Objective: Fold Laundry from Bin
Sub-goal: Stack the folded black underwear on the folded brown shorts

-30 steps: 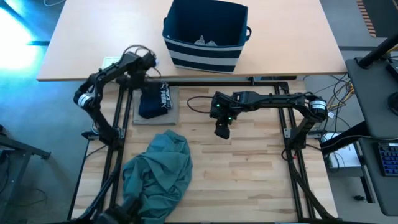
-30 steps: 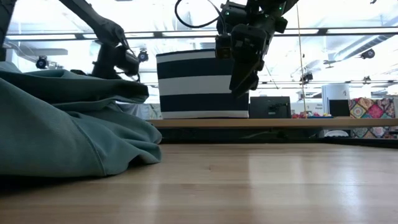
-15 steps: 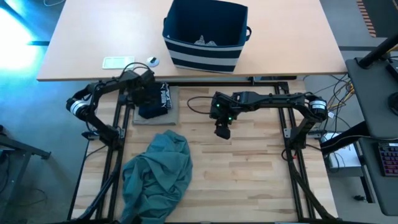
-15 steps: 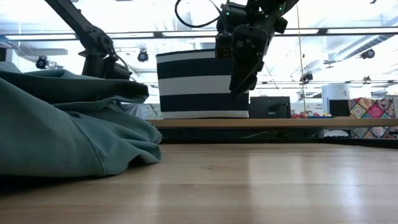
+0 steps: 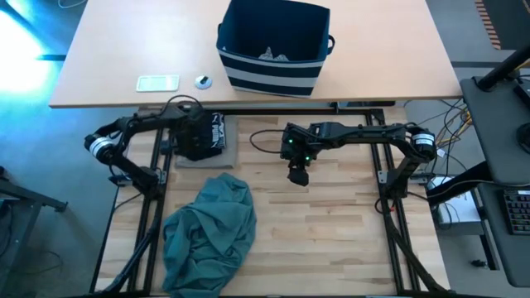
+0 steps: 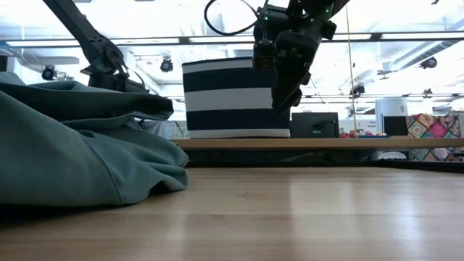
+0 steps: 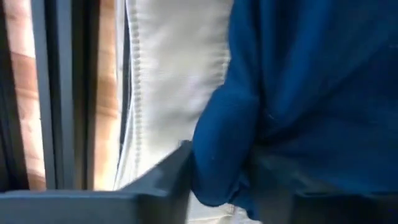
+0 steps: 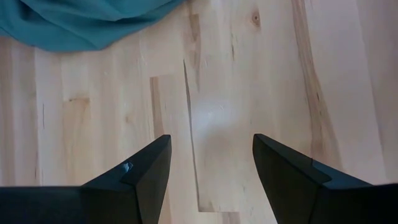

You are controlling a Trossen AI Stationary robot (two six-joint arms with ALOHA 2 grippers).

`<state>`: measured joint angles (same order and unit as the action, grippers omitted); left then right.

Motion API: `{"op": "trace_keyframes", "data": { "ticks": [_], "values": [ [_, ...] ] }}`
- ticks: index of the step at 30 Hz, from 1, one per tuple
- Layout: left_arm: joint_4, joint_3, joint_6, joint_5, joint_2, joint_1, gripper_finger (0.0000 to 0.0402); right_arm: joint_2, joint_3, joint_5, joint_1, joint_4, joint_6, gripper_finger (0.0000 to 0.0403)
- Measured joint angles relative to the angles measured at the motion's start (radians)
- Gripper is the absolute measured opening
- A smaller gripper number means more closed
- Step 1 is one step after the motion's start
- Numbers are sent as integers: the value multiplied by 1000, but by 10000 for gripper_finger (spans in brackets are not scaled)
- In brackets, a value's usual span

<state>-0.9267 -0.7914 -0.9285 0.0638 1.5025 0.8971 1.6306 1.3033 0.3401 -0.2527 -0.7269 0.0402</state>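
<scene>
left pincer [image 5: 201, 136] pinching the navy garment [image 7: 311, 93] lying atop the beige one [image 7: 168, 81].

The left gripper [image 5: 197, 137] is lowered at the far left. The right gripper [image 5: 298, 175] is held mid-table, fingers [image 8: 146, 171] spread.

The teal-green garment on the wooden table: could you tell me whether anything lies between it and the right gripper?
Nothing visible does. The right gripper hangs open above bare wood, and the table between it and the teal-green garment shows only boards.
</scene>
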Motion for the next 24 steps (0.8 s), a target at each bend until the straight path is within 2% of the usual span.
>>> {"op": "trace_keyframes", "data": {
  "ticks": [4,6,14,18,21,24],
  "values": [
    [-1,1,-2,30,-54,1,28,0,0,0,0,0,5,219],
    [-12,1,-8,35,-83,1,11,0,0,0,0,0,5,219],
    [-176,3,-93,-28,-213,-14,30,0,0,0,0,2,16,219],
    [-182,17,-138,-30,-249,-8,29,0,0,0,0,9,32,219],
    [-182,22,-101,-29,-242,2,42,0,0,0,0,9,37,219],
    [-184,21,-57,-36,-224,17,74,0,0,0,0,8,42,219]
  ]
}}
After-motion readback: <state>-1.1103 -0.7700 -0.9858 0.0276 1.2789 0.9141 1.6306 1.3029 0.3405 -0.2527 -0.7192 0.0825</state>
